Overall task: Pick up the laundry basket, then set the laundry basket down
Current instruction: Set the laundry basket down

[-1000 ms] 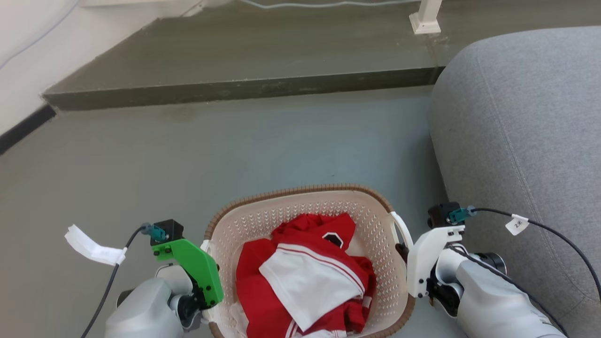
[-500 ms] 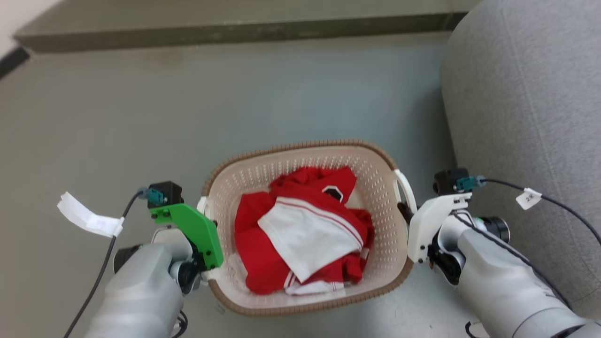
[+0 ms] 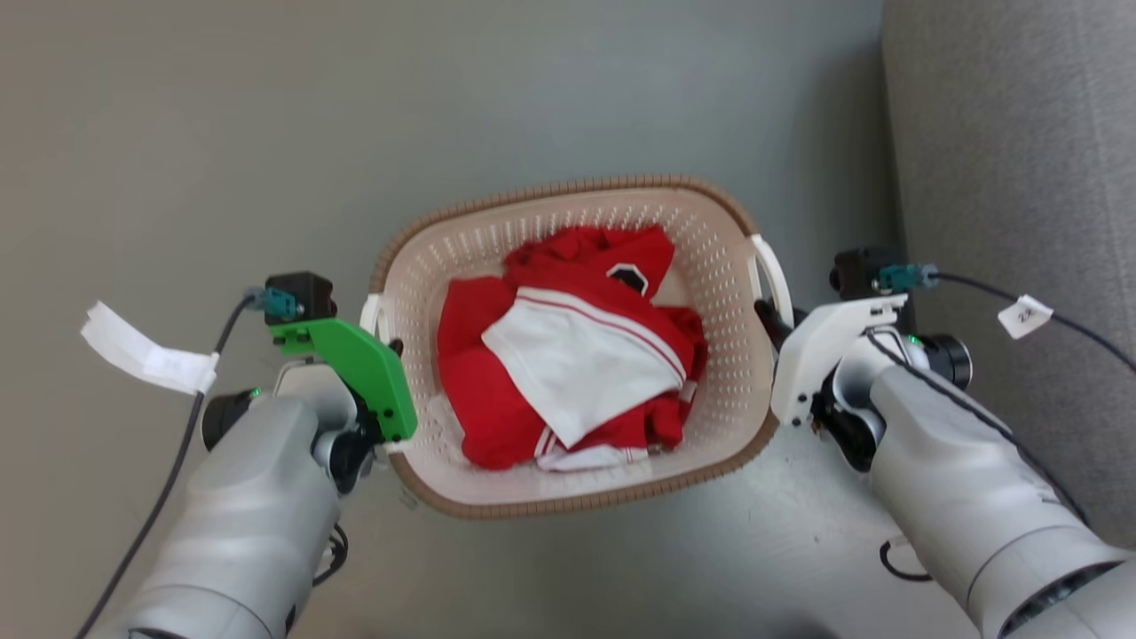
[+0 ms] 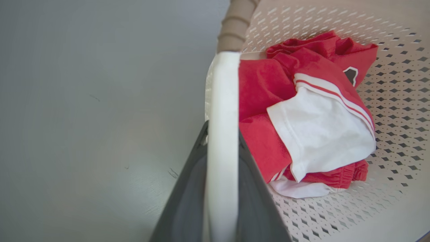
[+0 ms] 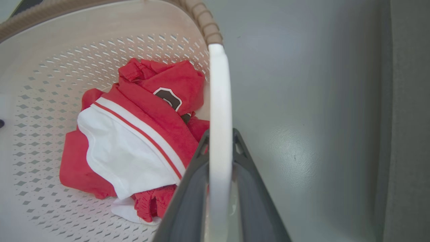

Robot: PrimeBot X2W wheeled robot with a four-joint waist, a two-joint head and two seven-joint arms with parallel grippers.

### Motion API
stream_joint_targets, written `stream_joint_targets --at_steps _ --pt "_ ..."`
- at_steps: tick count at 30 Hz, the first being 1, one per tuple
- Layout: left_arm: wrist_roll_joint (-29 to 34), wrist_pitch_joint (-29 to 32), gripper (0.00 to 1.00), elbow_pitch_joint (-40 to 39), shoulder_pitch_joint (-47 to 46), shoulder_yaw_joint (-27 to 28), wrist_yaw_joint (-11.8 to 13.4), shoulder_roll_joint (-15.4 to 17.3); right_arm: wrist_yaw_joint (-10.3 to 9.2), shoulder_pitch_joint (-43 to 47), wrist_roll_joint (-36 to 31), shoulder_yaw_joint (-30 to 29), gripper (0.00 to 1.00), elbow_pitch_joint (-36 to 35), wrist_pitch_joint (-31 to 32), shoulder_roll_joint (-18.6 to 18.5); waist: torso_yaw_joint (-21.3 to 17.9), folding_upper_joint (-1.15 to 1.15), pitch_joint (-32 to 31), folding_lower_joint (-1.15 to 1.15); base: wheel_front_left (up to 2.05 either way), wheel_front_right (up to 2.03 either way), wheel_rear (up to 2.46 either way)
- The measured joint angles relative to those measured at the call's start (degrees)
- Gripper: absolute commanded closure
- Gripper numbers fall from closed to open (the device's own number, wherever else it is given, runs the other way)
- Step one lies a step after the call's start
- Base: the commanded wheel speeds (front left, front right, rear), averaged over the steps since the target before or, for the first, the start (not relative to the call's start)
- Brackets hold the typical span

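The laundry basket (image 3: 577, 217) sits in the middle of the head view over the grey floor (image 3: 222, 133), with its long sides running across the frame and its brown woven-look rim all round. Whether its base touches the floor cannot be told. Inside lies a crumpled red-and-white garment (image 3: 577, 355), heaped toward the centre, with a small dark badge on its upper fold.

The left hand (image 3: 393, 344) is at the basket's left end, below a green bracket (image 3: 359, 359). In the left wrist view its two dark fingers (image 4: 188, 188) are closed around the white left handle (image 4: 223, 101), one on each side, with the handle running up between them to the rim.

The right hand (image 3: 765, 312) is at the basket's right end, beside a white bracket (image 3: 821, 346). The right wrist view shows the same grasp in mirror: both fingers (image 5: 255, 188) are pressed against the white right handle (image 5: 220, 101) – no gap shows on either side of it.

A grey fabric couch (image 3: 1003, 133) fills the right edge of the head view, near the basket's right end but apart from it. A black cable with a white tag (image 3: 133, 355) trails off at the left, and another tagged cable (image 3: 1023, 313) crosses the couch at the right.
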Motion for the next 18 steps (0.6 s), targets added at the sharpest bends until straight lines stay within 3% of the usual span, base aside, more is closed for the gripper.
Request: stream_joint_targets --at_steps 18 --pt "2.67 -5.21 1.00 -0.19 -8.23 -0.24 0.00 0.67 0.01 -6.54 0.10 -0.78 1.00 -0.26 -2.66 -0.64 0.27 0.00 14.04 0.00 0.00 0.00 0.00"
